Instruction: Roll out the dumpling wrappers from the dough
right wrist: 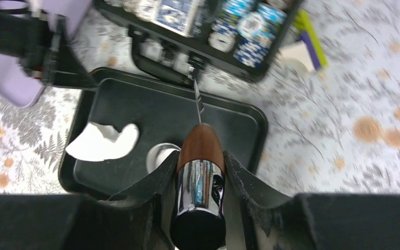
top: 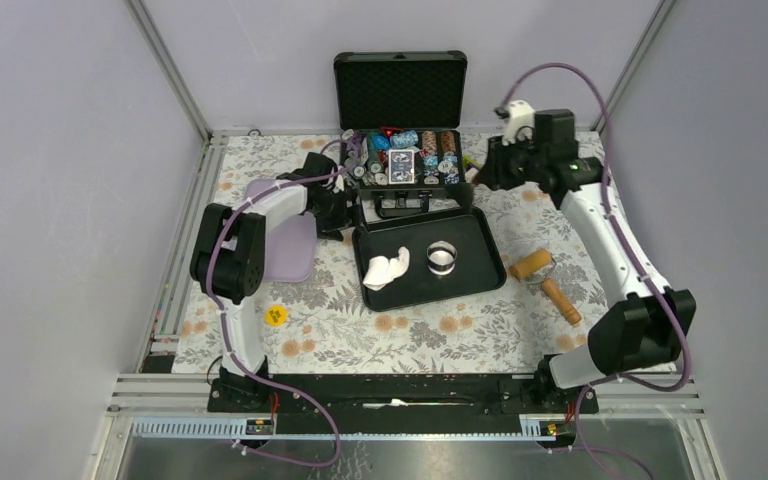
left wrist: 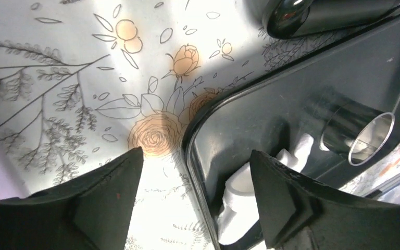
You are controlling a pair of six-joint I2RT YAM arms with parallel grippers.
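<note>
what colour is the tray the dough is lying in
Plain black. The tray holding the dough shows best in the top external view.

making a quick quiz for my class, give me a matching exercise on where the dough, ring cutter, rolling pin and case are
Things:
1 dough
2 ring cutter
3 rolling pin
4 case

Places:
a on the cloth, right of the tray
b behind the tray, lid open
c in the tray, left part
d in the tray, near the middle

Pairs: 1-c; 2-d; 3-a; 4-b
</note>
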